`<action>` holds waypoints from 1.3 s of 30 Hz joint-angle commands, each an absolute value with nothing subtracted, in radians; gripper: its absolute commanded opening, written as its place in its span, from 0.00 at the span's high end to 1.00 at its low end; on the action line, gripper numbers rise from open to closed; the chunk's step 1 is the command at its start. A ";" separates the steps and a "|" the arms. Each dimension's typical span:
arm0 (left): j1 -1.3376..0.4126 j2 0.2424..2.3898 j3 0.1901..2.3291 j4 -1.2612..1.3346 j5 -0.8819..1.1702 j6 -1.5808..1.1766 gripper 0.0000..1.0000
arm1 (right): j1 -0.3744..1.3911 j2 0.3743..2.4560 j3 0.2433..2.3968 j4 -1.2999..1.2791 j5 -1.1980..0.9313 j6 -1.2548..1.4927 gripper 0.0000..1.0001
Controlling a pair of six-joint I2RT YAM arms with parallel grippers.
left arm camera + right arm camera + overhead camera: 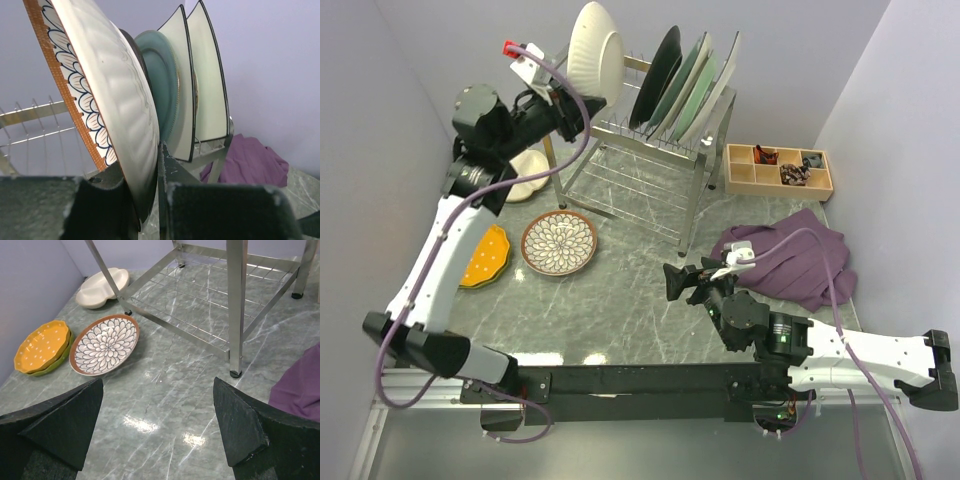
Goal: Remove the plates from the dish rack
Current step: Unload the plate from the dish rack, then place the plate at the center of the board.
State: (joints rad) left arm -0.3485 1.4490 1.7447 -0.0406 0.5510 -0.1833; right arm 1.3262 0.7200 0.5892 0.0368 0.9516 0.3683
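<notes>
My left gripper is shut on the lower rim of a cream ribbed-back plate and holds it upright above the left end of the dish rack. In the left wrist view this plate shows a petal pattern and brown rim on its face, pinched at my gripper. A dark plate, a grey-blue plate and a pale square plate stand in the rack. My right gripper is open and empty over the table.
A cream divided plate, a brown petal-patterned plate and an orange dotted plate on a green one lie on the table to the left. A wooden compartment tray and purple cloth lie to the right.
</notes>
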 commanded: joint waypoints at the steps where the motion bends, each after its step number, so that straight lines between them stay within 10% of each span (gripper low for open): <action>1: -0.351 1.316 1.763 0.020 0.471 -0.081 0.99 | 1.335 0.700 0.623 0.063 0.968 0.364 0.04; 39: -0.388 0.890 1.051 -0.426 0.003 -0.178 0.99 | 1.335 0.646 0.601 0.071 0.994 0.365 0.04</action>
State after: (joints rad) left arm -0.3561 0.9039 1.0279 -0.6044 0.0612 -0.1684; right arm 1.3262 0.6586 0.5888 0.0441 0.9573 0.3683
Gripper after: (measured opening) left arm 0.172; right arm 0.961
